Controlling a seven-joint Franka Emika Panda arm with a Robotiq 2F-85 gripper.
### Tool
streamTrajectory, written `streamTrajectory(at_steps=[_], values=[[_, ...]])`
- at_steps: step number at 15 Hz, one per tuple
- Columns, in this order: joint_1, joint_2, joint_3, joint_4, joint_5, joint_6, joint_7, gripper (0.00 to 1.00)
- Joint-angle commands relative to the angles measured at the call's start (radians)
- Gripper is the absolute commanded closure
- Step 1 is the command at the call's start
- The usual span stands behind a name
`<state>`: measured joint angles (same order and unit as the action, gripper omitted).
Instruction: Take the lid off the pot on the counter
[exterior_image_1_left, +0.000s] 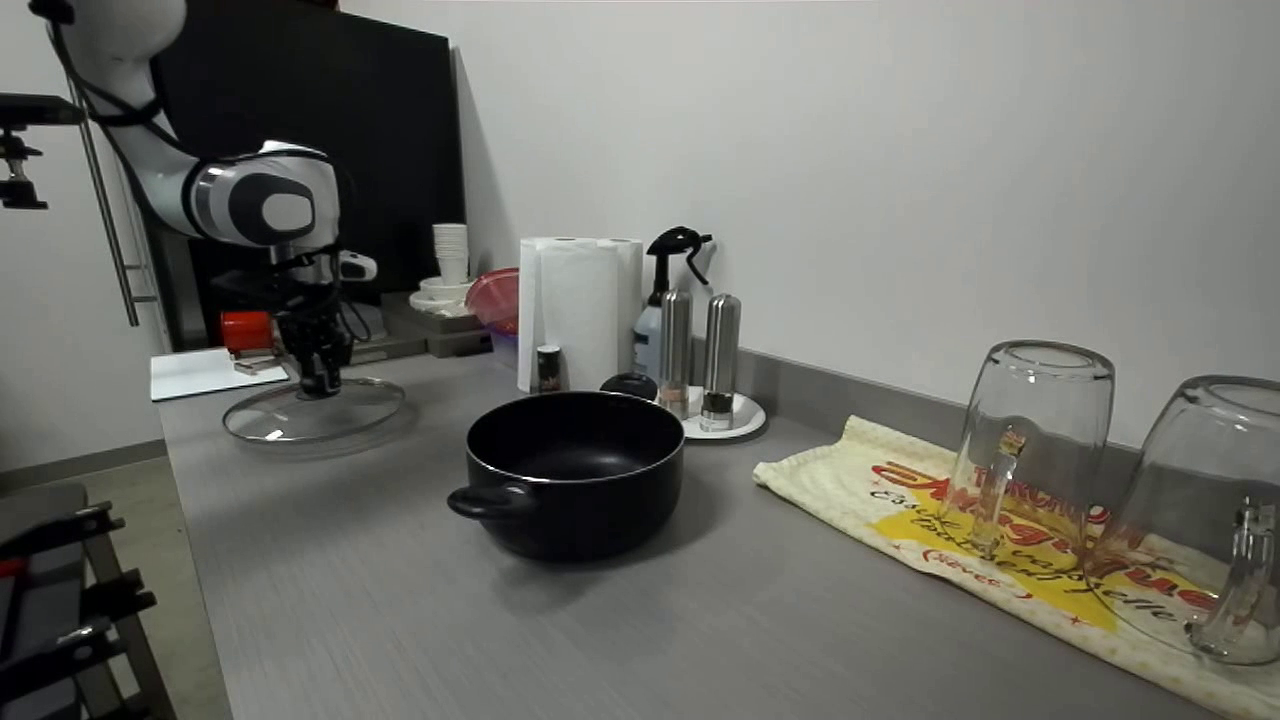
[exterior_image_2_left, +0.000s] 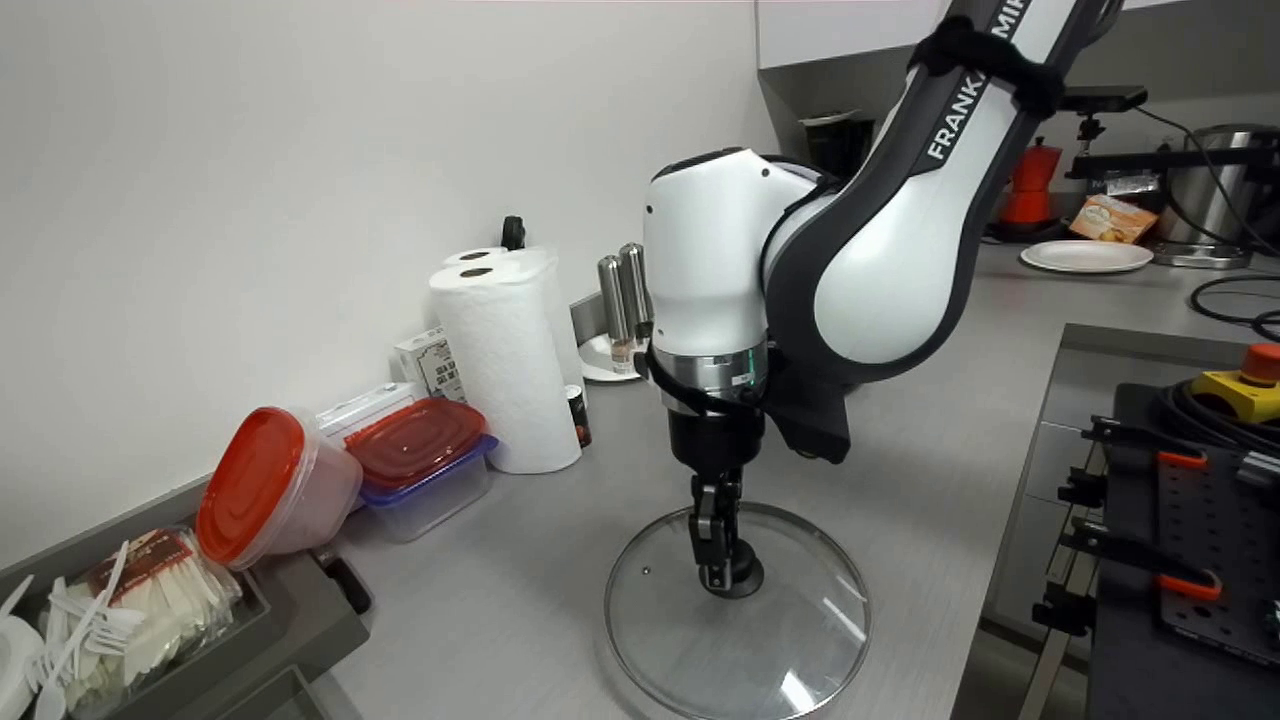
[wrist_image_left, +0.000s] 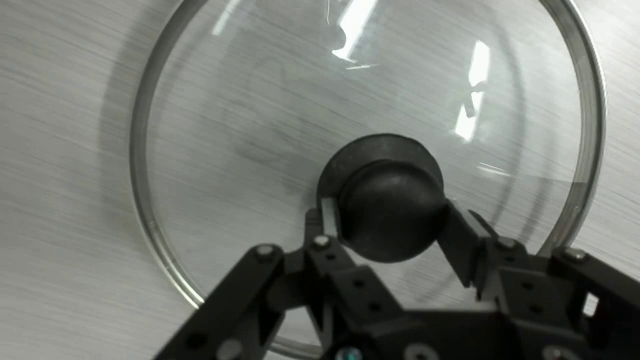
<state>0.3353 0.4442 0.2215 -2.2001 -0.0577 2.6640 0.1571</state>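
The glass lid (exterior_image_1_left: 355, 412) with its metal rim and black knob is at the far part of the grey counter (exterior_image_1_left: 400, 600), apart from the pot. It also shows in an exterior view (exterior_image_2_left: 690, 645) and in the wrist view (wrist_image_left: 270, 130). My gripper (wrist_image_left: 390, 210) points down with its fingers against both sides of the knob, shut on it; it also shows in both exterior views (exterior_image_1_left: 320, 385) (exterior_image_2_left: 718, 575). The lid lies level, at or just above the counter; I cannot tell which. The black pot (exterior_image_1_left: 575, 490) stands uncovered in mid-counter, mostly or wholly hidden behind the arm in an exterior view.
Paper towel rolls (exterior_image_1_left: 580, 310), a spray bottle (exterior_image_1_left: 648, 330) and steel mills on a white plate (exterior_image_1_left: 745, 415) stand along the wall. Upturned glass mugs (exterior_image_1_left: 1040, 440) stand on a yellow cloth (exterior_image_1_left: 830, 470). Plastic containers (exterior_image_2_left: 420, 500) and a cutlery tray (exterior_image_2_left: 290, 610) stand near the lid.
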Motion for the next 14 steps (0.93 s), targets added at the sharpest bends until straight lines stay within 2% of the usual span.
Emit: streamTrajectory(at_steps=[1,5,11,12,13,14], values=[[0.027,0.008,-0.044,0.009,-0.058,0.029,0.002,0.73],[0.028,0.022,-0.069,0.010,-0.088,0.041,0.003,0.73],[0.017,0.035,-0.072,0.010,-0.077,0.027,-0.005,0.73],[0.014,0.034,-0.069,0.008,-0.073,0.021,-0.007,0.44],[0.011,0.034,-0.066,0.003,-0.064,0.022,-0.004,0.47],[0.011,0.034,-0.066,0.003,-0.064,0.022,-0.004,0.44]])
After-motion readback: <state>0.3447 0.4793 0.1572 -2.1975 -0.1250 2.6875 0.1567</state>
